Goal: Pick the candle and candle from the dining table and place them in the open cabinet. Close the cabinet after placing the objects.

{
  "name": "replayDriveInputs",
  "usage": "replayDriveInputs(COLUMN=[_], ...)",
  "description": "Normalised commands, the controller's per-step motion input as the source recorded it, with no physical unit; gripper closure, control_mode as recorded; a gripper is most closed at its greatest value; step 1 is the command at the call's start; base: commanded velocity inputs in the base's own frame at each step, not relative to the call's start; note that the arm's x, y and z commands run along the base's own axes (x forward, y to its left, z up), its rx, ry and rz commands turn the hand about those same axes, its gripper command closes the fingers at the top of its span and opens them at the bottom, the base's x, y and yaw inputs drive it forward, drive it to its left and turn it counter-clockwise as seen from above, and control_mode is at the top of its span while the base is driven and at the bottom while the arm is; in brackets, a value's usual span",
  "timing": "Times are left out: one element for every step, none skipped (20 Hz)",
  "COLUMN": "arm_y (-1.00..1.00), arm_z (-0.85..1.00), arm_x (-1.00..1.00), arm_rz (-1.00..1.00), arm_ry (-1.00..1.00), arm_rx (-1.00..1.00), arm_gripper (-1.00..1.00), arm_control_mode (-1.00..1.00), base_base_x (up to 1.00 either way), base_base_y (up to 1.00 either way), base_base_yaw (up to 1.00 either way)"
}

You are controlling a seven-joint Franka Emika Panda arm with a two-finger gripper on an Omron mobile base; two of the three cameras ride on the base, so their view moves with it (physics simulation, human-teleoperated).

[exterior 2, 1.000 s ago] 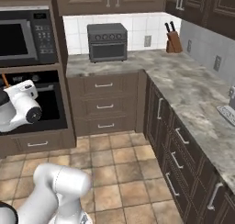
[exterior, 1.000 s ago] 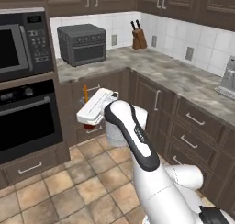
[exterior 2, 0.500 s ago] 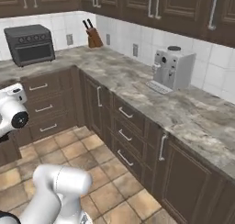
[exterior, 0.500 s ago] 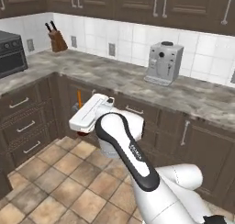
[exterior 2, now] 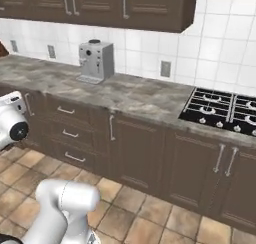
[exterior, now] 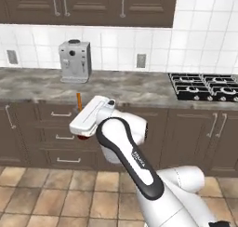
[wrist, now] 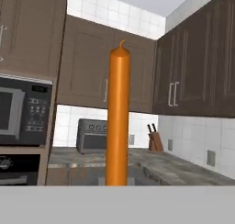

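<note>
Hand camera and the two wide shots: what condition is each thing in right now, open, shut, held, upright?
Orange candle: upright, held in the claw.
Claw: shut on the orange candle.
Upper cupboards: doors shut.
Drawers: shut.
Lower cupboard doors: shut.
Stove: no pots, no flame.
Coffee machine: upright on the counter.

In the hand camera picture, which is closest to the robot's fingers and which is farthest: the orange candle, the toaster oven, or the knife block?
1. Orange candle: held upright right at the fingers, in the middle.
2. Toaster oven: on the counter behind the candle, a bit left.
3. Knife block: farther back on the counter, to the right.
</note>
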Motion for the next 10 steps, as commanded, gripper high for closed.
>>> replayDriveInputs(arm_y=[0.00, 0.00, 0.00, 0.00, 0.00, 0.00, 0.00, 0.00, 0.00, 0.00], arm_z=[0.00, 0.00, 0.00, 0.00, 0.00, 0.00, 0.00, 0.00, 0.00, 0.00], arm_x=[0.00, 0.00, 0.00, 0.00, 0.00, 0.00, 0.00, 0.00, 0.00, 0.00], arm_rz=[0.00, 0.00, 0.00, 0.00, 0.00, 0.00, 0.00, 0.00, 0.00, 0.00], arm_ry=[0.00, 0.00, 0.00, 0.00, 0.00, 0.00, 0.00, 0.00, 0.00, 0.00], arm_rx=[0.00, 0.00, 0.00, 0.00, 0.00, 0.00, 0.00, 0.00, 0.00, 0.00], arm_gripper=[1.00, 1.00, 1.00, 1.00, 1.00, 1.00, 1.00, 1.00, 1.00, 1.00], arm_control_mode=[1.00, 1.00, 1.00, 1.00, 1.00, 1.00, 1.00, 1.00, 1.00, 1.00], base_base_x=[-0.24, -0.21, -0.19, -0.17, -0.16, -0.14, -0.13, -0.13, -0.13, -0.09], base_base_y=[0.00, 0.00, -0.02, -0.02, -0.05, -0.06, -0.11, -0.14, -0.21, -0.25], base_base_yaw=[-0.89, -0.89, -0.89, -0.89, -0.89, -0.89, -0.88, -0.87, -0.84, -0.78])
